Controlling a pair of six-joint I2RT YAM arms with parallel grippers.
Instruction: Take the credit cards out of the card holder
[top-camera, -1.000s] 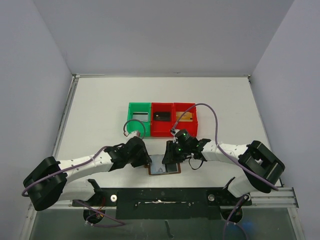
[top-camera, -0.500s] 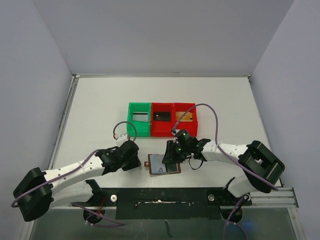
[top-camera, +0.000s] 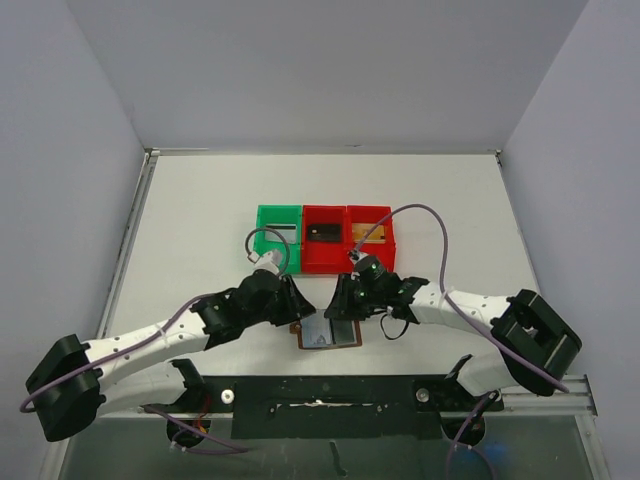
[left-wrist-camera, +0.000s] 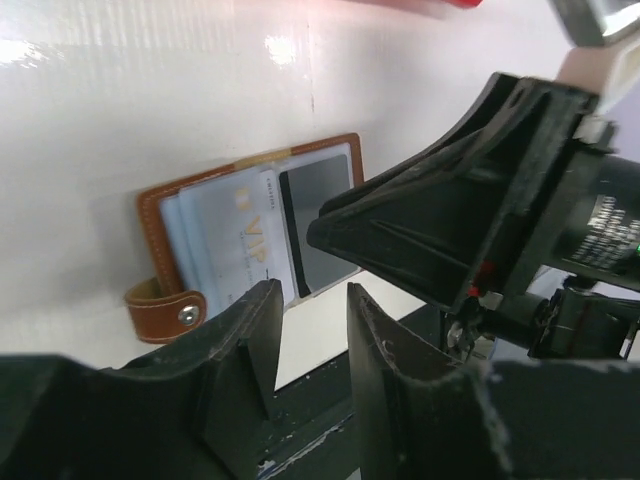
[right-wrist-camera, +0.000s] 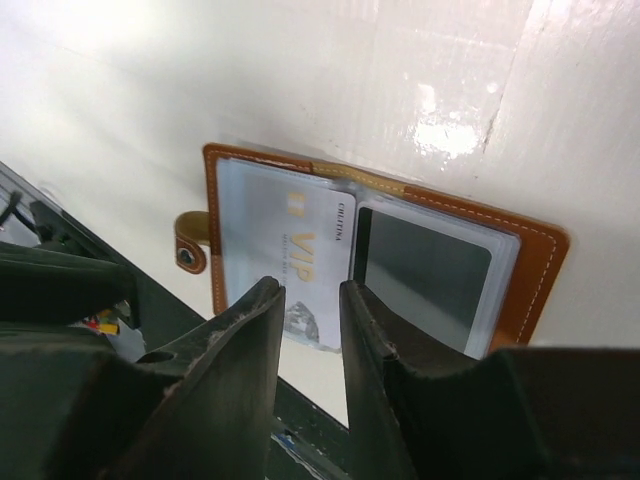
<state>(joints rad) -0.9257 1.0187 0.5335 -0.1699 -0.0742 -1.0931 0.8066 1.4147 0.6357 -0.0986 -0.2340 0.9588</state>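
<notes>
Moved: left gripper (left-wrist-camera: 312, 298) swung back beside card holder (top-camera: 328, 335)
Left gripper: fingers slightly parted, empty
Right gripper (right-wrist-camera: 312, 290): slightly parted, empty, over card holder
Card holder: lying open, table (top-camera: 200, 220) near edge
Credit cards (right-wrist-camera: 285, 250): tucked inside its sleeves

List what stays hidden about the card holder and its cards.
- Top external: left gripper and right gripper overlap the card holder; credit cards too small to count.
- Left wrist: right gripper hides one end of the holder.
- Right wrist: its own fingers cover the near edge.
</notes>
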